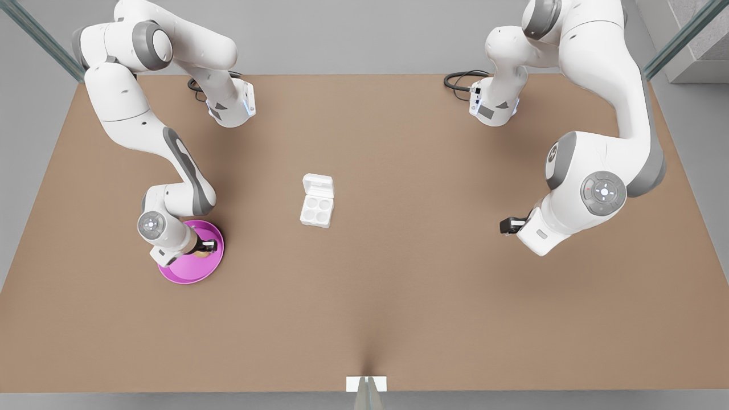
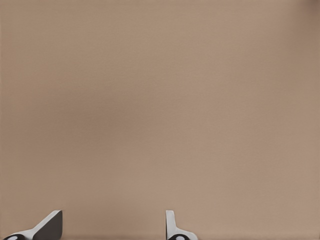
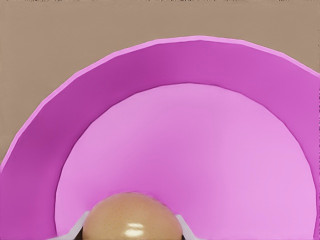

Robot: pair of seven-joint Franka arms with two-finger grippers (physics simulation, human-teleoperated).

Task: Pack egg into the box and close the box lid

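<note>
Right gripper (image 1: pixel 209 246) fingers (image 3: pixel 182 227) bracket the egg (image 3: pixel 131 219) on the pink plate (image 3: pixel 200 70), touching both sides. Left gripper (image 1: pixel 511 225) fingers (image 2: pixel 172 225) spread apart, holding nothing, above the table (image 2: pixel 160 100).

The egg (image 3: pixel 132 218) is tan-brown, smooth and glossy, showing a small highlight in the right wrist view. It is sitting inside the round pink plate (image 1: pixel 176 273), which is lying at about 8 o'clock from the table centre in the front view.

The box (image 1: pixel 316 209) is a small white carton with four round cups, all of them sitting vacant. It is resting flat near the table centre, well apart from the plate.

The box lid (image 1: pixel 318 185) is standing open, hinged at the 12 o'clock edge of the base and lying folded back beyond it.
</note>
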